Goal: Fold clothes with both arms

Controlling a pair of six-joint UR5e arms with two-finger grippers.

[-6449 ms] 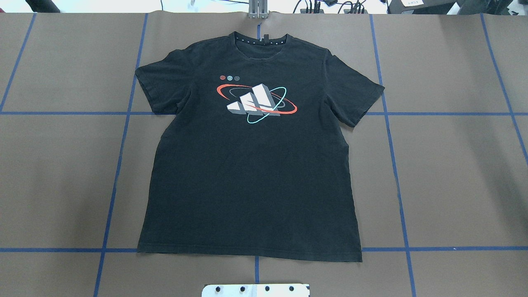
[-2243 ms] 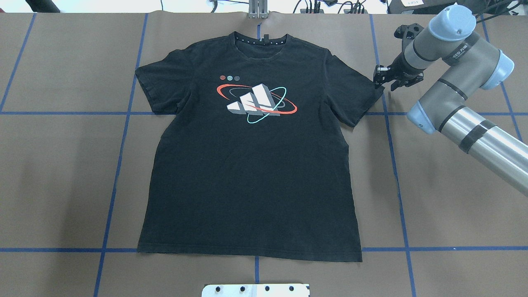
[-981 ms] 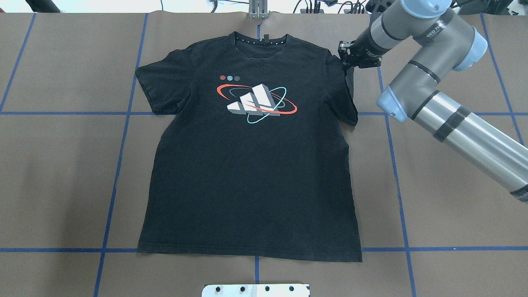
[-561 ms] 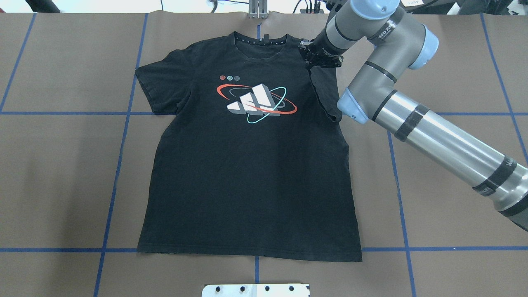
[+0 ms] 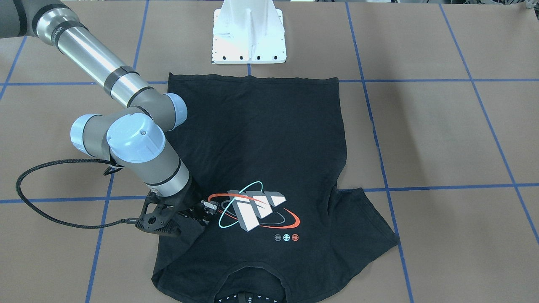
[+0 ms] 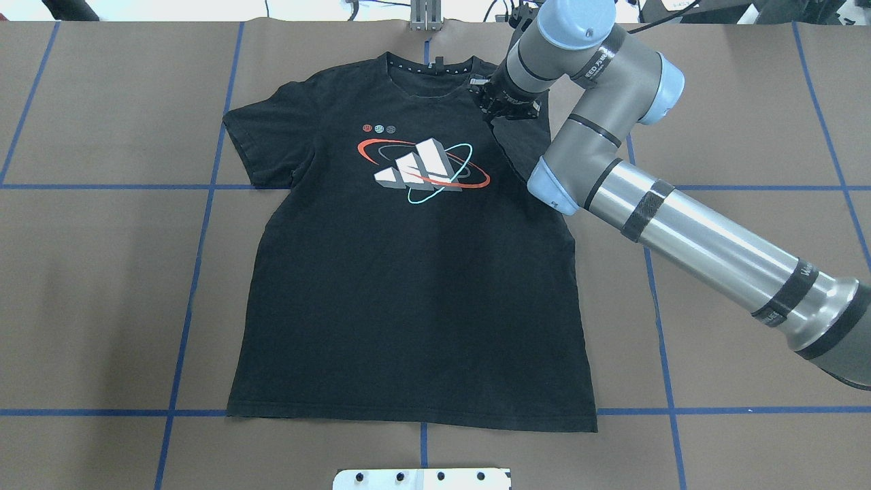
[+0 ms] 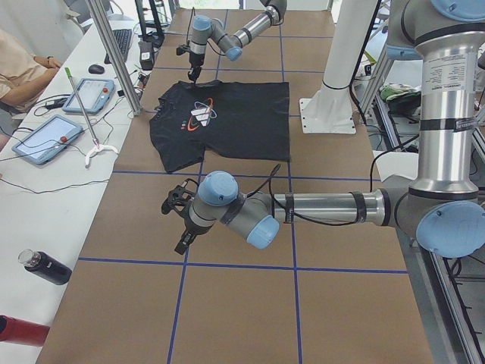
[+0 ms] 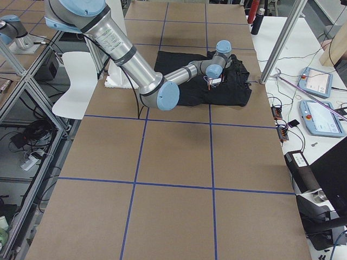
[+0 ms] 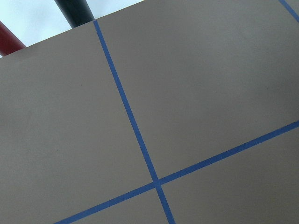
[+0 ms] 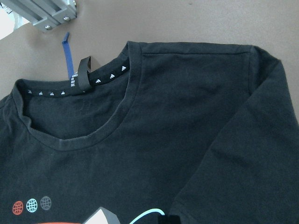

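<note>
Jaws of right arm (image 6: pixel 708 238) clenched on sleeve (image 6: pixel 520 139) of black T-shirt (image 6: pixel 408 292). Sleeve is raised and turned inward over the chest, just beside the ringed graphic (image 6: pixel 422 170). Shirt lies flat, print up, on brown surface (image 6: pixel 748 102), hem toward white pedestal (image 5: pixel 248 38), collar (image 6: pixel 429 71) at the far side. Left arm (image 7: pixel 326 206) is low over bare surface, well apart from shirt; cannot tell how its jaws stand.

My right arm (image 6: pixel 708 235) is a silver tube with grey joints, light blue caps (image 5: pixel 134 136) and black bands; a braided black cable (image 5: pixel 17 183) loops to its black tool (image 5: pixel 209 206).
</note>
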